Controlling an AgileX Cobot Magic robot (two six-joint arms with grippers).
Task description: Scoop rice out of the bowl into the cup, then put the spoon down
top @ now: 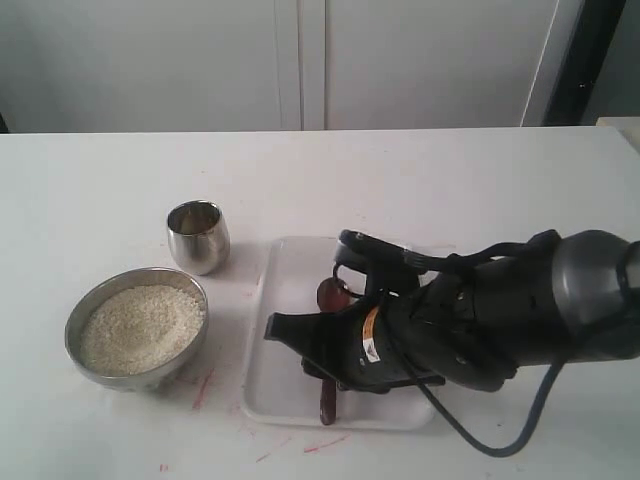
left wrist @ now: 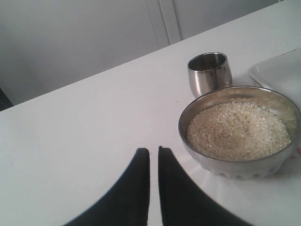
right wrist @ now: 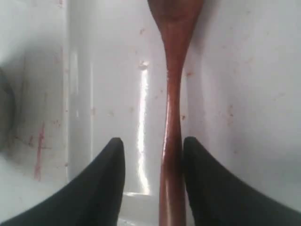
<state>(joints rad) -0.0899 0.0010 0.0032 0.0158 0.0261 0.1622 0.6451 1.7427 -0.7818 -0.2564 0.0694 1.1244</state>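
Your right claw (right wrist: 153, 141) stands open astride the spoon (right wrist: 173, 108), which lies on the white tray (top: 290, 270). Its handle runs between the 2 fingers, close against 1 of them. Your left claw (left wrist: 154, 149) is all but closed, holding nothing, over the table (top: 450, 190) near the bowl (top: 100, 295) of rice (top: 140, 325). The cup (top: 198, 237) stands upright just beside that bowl.

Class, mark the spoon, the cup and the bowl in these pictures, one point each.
spoon (right wrist: 173, 94): right wrist view, on the handle's middle.
cup (top: 198, 245): exterior view, on its outer side wall.
bowl (left wrist: 235, 168): left wrist view, on its near outer wall, below the rim.
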